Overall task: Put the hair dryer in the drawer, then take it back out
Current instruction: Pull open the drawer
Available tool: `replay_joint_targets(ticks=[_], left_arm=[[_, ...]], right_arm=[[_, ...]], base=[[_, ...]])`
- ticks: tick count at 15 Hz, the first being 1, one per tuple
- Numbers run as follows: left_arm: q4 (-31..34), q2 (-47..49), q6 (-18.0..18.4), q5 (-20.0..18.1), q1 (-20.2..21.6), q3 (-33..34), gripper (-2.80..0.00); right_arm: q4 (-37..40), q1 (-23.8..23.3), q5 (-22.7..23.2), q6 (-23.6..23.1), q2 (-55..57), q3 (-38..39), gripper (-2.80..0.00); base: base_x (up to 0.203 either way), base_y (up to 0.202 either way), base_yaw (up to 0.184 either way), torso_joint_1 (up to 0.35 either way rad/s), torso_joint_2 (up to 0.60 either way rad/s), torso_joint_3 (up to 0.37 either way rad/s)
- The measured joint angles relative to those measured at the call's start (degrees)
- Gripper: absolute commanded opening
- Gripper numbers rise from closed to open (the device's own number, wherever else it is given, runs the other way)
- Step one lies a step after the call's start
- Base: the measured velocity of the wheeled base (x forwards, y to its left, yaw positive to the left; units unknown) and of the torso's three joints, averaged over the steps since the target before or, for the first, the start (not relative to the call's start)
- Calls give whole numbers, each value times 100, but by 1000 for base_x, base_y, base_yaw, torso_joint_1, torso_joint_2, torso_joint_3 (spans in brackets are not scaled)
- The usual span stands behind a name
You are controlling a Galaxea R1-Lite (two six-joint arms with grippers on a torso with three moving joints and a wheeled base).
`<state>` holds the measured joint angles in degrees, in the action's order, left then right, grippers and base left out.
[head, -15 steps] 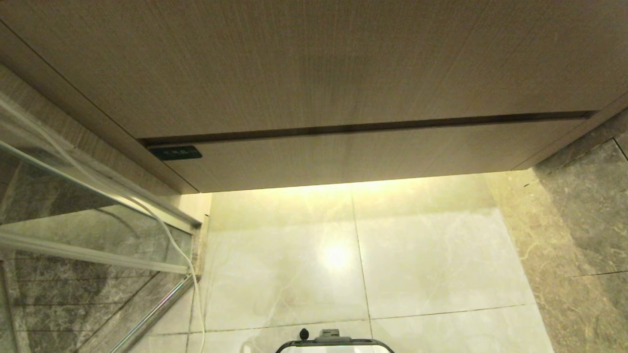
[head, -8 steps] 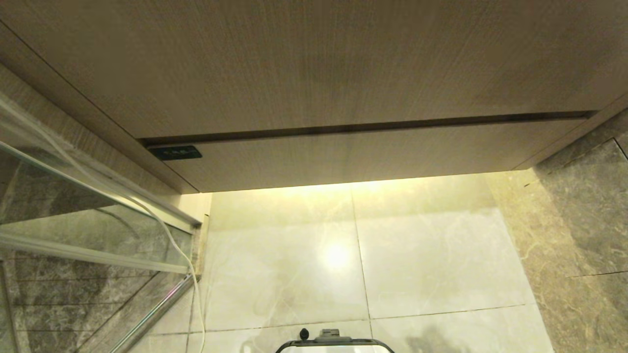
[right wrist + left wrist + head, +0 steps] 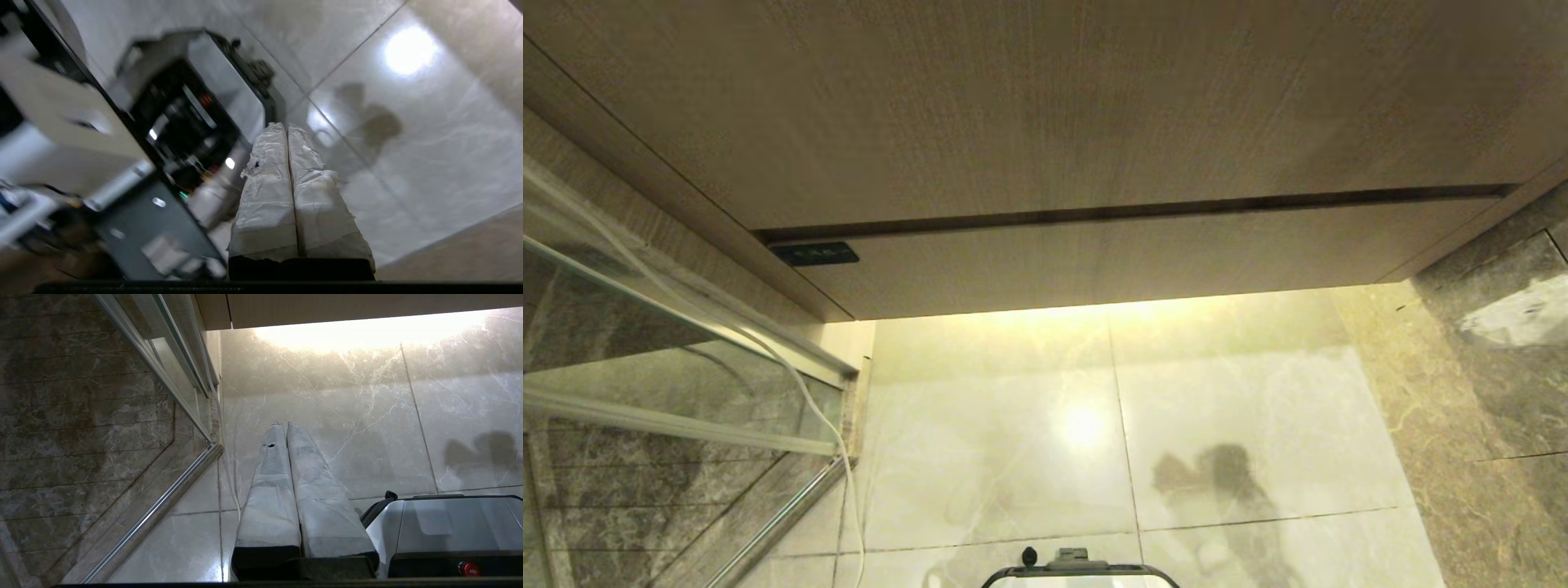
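The drawer (image 3: 1143, 261) is the shallow light-wood band under the taller panel, and its front is shut flush. The hair dryer is out of view. Only my right gripper shows in the head view. In the left wrist view my left gripper (image 3: 285, 425) hangs shut and empty over the floor tiles, beside the robot's base (image 3: 449, 522). My right gripper (image 3: 287, 125) is also shut and empty, its wrapped fingers pressed together, tilted above the pale floor close to the base (image 3: 196, 106).
A glass shower screen (image 3: 645, 392) with a metal rail stands at the left, and a white cable (image 3: 825, 425) hangs down along it. A dark marble wall (image 3: 1494, 392) closes the right side. A small black label (image 3: 814, 254) sits at the drawer's left end.
An arm's shadow has spread across the floor tiles at lower right, and my right gripper's pale wrapped fingers have appeared in front of the right wall. The cabinet and drawer look the same.
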<state>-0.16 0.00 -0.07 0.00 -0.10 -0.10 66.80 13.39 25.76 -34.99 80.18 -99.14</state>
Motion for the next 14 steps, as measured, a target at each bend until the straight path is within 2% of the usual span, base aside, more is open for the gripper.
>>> replay_joint_targets(ticks=[2, 5, 7, 8, 10, 14], left_arm=[[2, 0, -2, 0, 0, 0, -280], [2, 0, 0, 0, -1, 0, -280], [0, 0, 0, 0, -1, 0, -280], [1, 0, 2, 2, -1, 0, -280], [2, 0, 1, 2, 0, 0, -280], [2, 0, 0, 0, 0, 0, -280]], right_arm=[[-117, 141, -61, -827, 453, 242, -280], [-1074, 306, -204, -1835, 868, 890, -280], [-1975, 373, -698, -2583, 1099, 1152, -280], [-2408, 394, -1012, -2812, 1198, 1251, -280], [-3083, 408, -1384, -2853, 1389, 1372, -280], [-4000, 425, -1395, -2806, 1769, 1395, -280]], base=[[0, 0, 0, 0, 0, 0], [0, 0, 0, 0, 0, 0], [0, 0, 0, 0, 0, 0], [0, 0, 0, 0, 0, 0], [0, 0, 0, 0, 0, 0], [0, 0, 0, 0, 0, 0]])
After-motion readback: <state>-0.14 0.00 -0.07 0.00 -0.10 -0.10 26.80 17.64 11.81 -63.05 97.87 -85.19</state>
